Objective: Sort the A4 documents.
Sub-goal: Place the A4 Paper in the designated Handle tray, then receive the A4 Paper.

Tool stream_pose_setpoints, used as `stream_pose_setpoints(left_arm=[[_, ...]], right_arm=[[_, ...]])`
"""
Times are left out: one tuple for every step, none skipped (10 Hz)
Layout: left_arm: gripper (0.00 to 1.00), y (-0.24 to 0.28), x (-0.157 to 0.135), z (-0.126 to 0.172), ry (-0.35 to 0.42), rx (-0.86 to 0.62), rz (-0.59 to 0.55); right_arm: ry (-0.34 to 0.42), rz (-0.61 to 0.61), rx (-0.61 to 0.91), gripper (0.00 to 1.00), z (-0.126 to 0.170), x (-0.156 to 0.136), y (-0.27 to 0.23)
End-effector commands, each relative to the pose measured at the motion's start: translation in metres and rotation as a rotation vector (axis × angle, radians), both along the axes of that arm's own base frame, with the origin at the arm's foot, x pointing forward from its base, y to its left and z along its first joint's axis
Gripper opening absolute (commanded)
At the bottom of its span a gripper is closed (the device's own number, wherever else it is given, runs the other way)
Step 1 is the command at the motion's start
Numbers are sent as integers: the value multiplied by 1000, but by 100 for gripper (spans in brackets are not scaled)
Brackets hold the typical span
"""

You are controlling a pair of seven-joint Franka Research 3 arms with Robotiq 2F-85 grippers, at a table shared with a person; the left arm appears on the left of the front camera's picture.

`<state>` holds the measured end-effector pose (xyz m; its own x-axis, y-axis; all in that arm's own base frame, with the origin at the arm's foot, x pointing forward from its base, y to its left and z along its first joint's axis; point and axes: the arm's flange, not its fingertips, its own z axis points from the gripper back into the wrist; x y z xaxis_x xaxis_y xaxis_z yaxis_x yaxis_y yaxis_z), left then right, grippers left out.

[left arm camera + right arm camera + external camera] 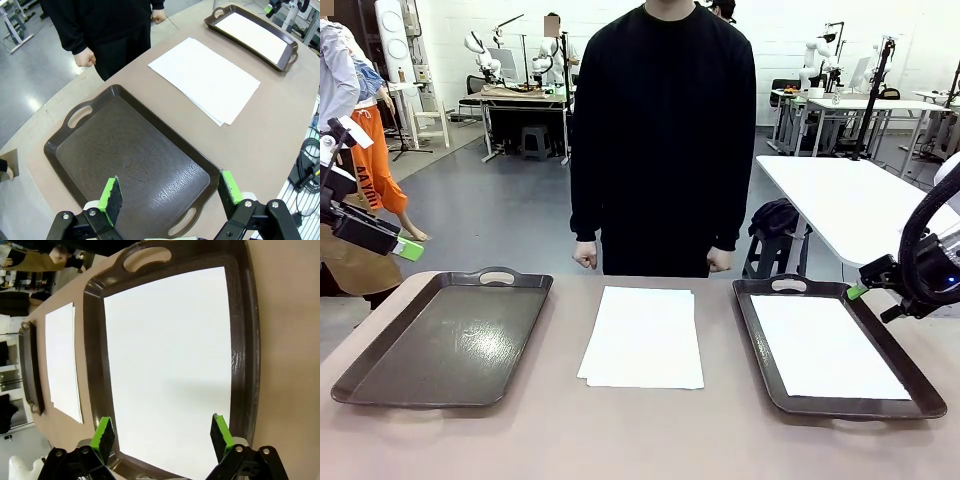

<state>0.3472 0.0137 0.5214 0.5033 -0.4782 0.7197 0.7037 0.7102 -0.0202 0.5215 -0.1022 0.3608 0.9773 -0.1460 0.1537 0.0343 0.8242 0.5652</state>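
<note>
A stack of white A4 documents [642,336] lies on the table's middle, between two dark trays. One white sheet [825,345] lies flat inside the right tray [760,340]. My right gripper [162,434] hangs open just above that sheet [170,365], nothing between its green pads; in the front view it sits over the tray's far right rim [865,285]. My left gripper [170,190] is open, high by the left edge of the left tray [130,160], and holds nothing. The stack [205,77] lies to the right of that tray.
A person in black stands at the far side, fists [585,255] at the table edge. The left tray [445,335] shows a bare dark bottom. Bare tabletop [640,430] runs along the near edge.
</note>
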Motion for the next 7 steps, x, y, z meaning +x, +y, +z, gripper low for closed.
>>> stream_pose_setpoints(left_arm=[[100,2,1,-1,-14,-2,-12],[100,2,1,-1,-14,-2,-12],[100,2,1,-1,-14,-2,-12],[100,2,1,-1,-14,-2,-12],[100,2,1,-1,-14,-2,-12],[100,2,1,-1,-14,-2,-12],[100,2,1,-1,-14,-2,-12]], right_arm=[[-4,-2,-3,100,0,0,-1],[-4,-2,-3,100,0,0,-1],[-4,-2,-3,100,0,0,-1],[-4,-2,-3,100,0,0,-1],[-4,-2,-3,100,0,0,-1],[-4,-2,-3,100,0,0,-1],[-4,-2,-3,100,0,0,-1]])
